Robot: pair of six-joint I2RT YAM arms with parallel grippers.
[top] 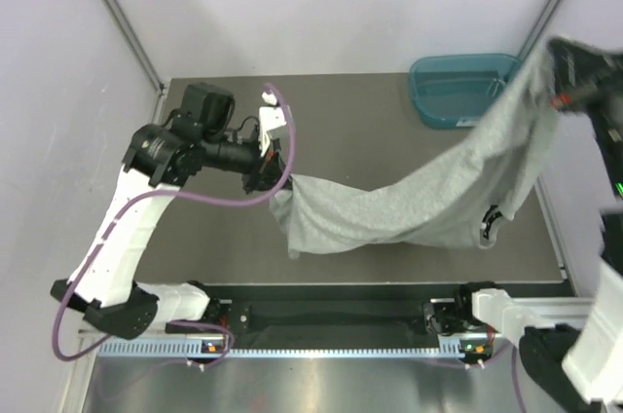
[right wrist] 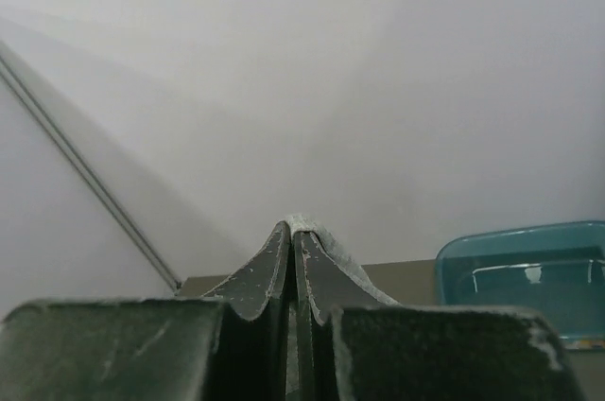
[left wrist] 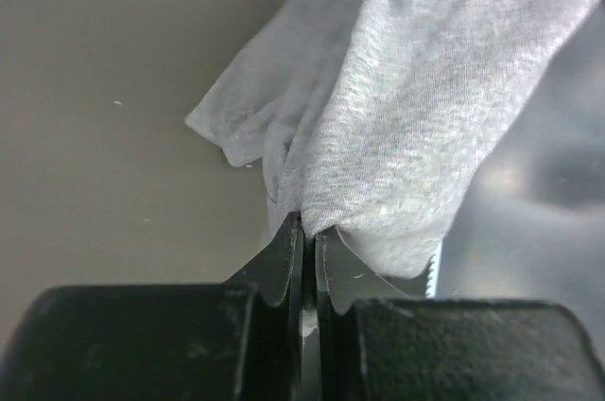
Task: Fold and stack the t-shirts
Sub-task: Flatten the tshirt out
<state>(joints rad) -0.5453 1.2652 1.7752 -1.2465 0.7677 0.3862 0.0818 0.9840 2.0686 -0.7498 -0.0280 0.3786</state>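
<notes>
Your left gripper (left wrist: 304, 231) is pinched on one end of the shirt (top: 409, 199), well above the left middle of the table (top: 341, 111); your right gripper (right wrist: 291, 231) clamps the other end, high above the far right corner near the tub (top: 438, 92). The shirt's long axis rises rightward between them, collar (top: 490, 221) seemingly hanging toward the near right edge.

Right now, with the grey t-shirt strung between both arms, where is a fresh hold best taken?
Probably the loose lower corner of the light heather-grey cotton t-shirt, drooping just below the left end effector: it droops loose as a thin edge, reachable from the near side. The right end effector pins the far end high.
</notes>
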